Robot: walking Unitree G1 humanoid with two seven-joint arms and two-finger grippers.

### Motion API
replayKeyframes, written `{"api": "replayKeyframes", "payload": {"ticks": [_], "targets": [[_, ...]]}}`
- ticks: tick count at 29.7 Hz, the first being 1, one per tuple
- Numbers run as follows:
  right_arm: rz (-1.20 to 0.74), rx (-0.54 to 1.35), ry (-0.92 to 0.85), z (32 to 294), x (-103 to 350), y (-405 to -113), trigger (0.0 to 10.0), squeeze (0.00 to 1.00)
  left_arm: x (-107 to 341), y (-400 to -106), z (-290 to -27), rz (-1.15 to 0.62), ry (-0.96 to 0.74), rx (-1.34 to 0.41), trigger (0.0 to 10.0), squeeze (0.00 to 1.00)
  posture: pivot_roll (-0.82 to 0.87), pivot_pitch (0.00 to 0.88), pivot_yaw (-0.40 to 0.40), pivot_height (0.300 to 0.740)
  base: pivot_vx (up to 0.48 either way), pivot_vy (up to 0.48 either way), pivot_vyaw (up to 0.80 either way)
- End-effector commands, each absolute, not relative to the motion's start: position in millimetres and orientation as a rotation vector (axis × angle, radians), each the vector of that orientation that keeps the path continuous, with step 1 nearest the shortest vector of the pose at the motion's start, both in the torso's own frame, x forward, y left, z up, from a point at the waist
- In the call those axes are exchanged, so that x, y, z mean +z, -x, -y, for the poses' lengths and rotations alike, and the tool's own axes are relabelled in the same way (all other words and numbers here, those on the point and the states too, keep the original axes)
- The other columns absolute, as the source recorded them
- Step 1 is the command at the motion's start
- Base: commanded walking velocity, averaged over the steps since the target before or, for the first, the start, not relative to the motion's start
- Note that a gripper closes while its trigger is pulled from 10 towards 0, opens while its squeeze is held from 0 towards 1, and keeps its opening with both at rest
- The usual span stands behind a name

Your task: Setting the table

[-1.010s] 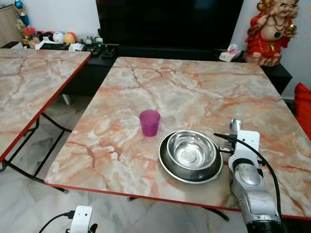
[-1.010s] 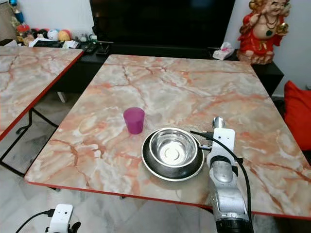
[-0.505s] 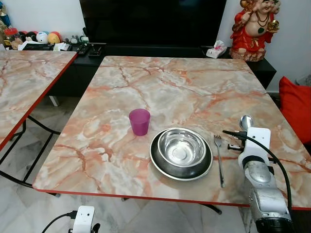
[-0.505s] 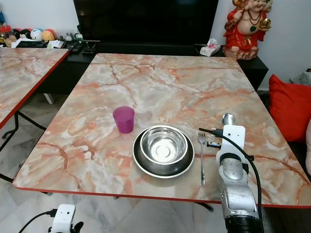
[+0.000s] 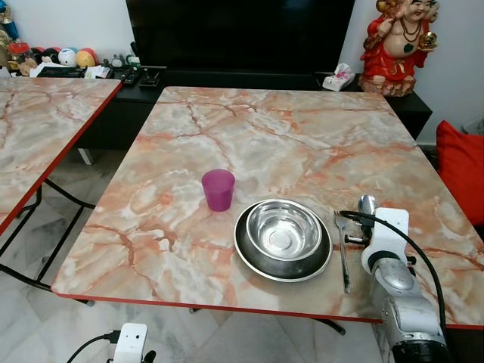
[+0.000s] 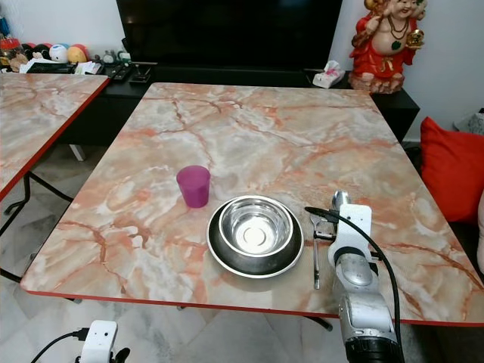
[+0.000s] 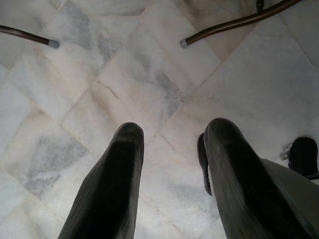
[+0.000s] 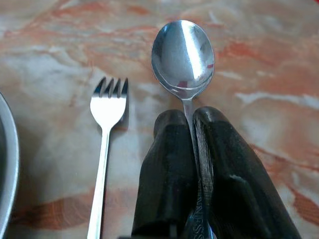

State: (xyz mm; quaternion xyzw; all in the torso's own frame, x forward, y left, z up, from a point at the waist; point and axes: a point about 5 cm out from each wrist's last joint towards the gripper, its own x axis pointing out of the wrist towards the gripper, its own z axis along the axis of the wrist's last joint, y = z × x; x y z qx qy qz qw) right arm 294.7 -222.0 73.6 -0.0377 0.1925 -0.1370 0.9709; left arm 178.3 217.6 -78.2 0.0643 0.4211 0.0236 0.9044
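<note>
The right gripper (image 8: 192,124) is clamped on the spoon (image 8: 183,52) just beside the fork (image 5: 342,249) by the bowl (image 5: 284,229), while the left gripper (image 7: 172,144) hangs with fingers apart.

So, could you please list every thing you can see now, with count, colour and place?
table: 1, marbled orange, centre
second table: 1, same pattern, at left
cup: 1, purple, left of bowl
plate: 1, dark, under bowl
bowl: 1, steel, on plate
fork: 1, steel, right of plate
spoon: 1, steel, beside fork
statue: 1, red, far right
cushion: 1, red, right
left pincer: open, over floor
right pincer: shut on spoon
</note>
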Motion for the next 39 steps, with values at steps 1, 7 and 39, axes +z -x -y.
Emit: {"api": "replayKeyframes", "payload": {"ticks": [1,7,39], "targets": [[-0.383,-0.298,0.055,225,71,-293,10.0,0.0,-81,-173,-218,-0.899,-0.14,0.045,10.0,0.0,0.08,0.0,-0.024,0.74,0.0,0.0,0.0],[-0.391,-0.291,0.046,222,65,-293,10.0,0.0,-81,-173,-219,-0.899,-0.138,0.047,10.0,0.0,0.08,0.0,-0.026,0.74,0.0,0.0,0.0],[-0.391,-0.24,0.088,211,59,-281,10.0,0.0,-82,-171,-218,-0.905,-0.143,0.045,10.0,0.0,0.08,0.0,-0.028,0.74,0.0,0.0,0.0]]}}
